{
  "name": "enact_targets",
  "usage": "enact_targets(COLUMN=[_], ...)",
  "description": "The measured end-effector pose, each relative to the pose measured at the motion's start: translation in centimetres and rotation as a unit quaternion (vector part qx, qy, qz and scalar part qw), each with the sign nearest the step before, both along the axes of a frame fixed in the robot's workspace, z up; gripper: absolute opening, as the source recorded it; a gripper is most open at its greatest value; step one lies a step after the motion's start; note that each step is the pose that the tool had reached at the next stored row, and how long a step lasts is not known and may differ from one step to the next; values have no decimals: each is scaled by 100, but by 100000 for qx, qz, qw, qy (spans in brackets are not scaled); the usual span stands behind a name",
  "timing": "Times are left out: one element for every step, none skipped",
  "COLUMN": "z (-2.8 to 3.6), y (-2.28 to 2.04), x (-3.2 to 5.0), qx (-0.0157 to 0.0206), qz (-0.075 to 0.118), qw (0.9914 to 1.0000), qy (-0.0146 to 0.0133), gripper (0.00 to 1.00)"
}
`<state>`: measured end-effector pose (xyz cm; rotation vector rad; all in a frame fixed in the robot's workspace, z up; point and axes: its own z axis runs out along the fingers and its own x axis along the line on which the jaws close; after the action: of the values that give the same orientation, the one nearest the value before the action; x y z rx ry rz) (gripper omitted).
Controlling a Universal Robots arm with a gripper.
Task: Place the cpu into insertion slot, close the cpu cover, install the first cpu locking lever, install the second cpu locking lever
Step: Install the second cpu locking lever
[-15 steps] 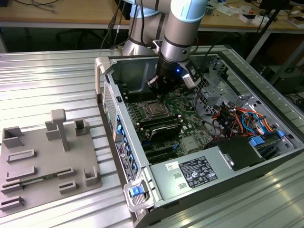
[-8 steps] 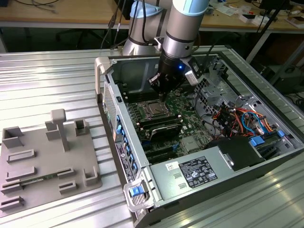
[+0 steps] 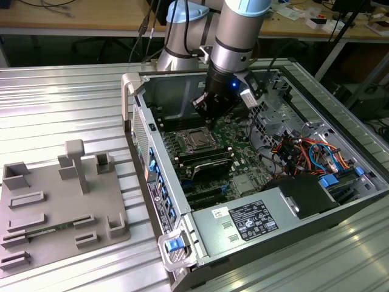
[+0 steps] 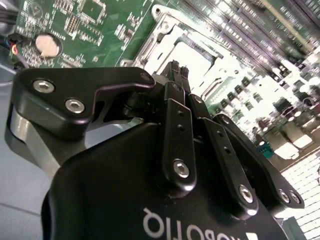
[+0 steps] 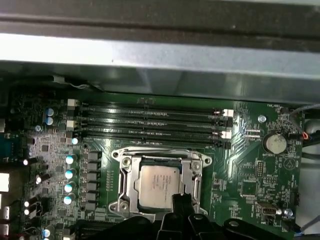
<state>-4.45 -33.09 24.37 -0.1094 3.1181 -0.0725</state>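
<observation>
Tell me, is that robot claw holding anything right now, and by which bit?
Nothing. The gripper is shut with nothing between its fingertips, right over the edge of the cpu seated in the insertion slot.

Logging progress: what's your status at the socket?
Claw shut, empty, tips at cpu cover edge. Cpu seated in insertion slot, cover down. Nothing in the way.

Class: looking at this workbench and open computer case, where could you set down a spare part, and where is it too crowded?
Free: ribbed metal table beyond the grey fixture tray. Crowded: the motherboard around the cpu, where the gripper hovers.
</observation>
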Motion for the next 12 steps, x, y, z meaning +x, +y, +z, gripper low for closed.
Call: enact_targets(z=[0, 0, 0, 0, 0, 0, 0, 0, 0, -2, -4, -5], y=[-20, -40, -66, -88, -124, -152, -189, -219, -291, -351, -394, -419], x=[0, 0, 0, 0, 0, 0, 0, 0, 0, -1, -6, -10], qx=[-171, -359, -602, -763, -902, -953, -1005, -1024, -1035, -1029, -861, -519], qz=[1, 3, 3, 0, -6, -6, -5, 1, 3, -1, 5, 4], qw=[100000, 99999, 99998, 99997, 99996, 99995, 99995, 99995, 99995, 99995, 99996, 99999], qy=[-3, 0, -4, -1, 1, -1, 2, -2, -3, -6, -5, -3], gripper=[11, 11, 11, 11, 11, 11, 11, 11, 11, 11, 11, 11])
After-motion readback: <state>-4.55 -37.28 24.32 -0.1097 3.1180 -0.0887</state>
